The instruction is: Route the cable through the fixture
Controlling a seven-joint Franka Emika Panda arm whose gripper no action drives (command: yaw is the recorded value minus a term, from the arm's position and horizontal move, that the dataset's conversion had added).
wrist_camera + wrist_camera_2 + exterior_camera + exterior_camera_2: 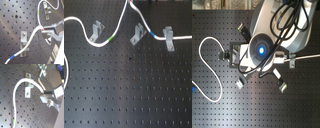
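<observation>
A white cable (86, 33) lies on a black perforated worktop (129, 95). In the first exterior view its green band (109, 38) sits just beside one metal bracket (97, 31), its blue band (149, 34) between the middle bracket (137, 35) and a third bracket (169, 38). In the first wrist view the fingers (47, 33) are clenched on the cable near the middle bracket.

I saw only a black perforated breadboard (129, 95) under everything, its regular holes showing across both exterior views and both wrist views.
</observation>
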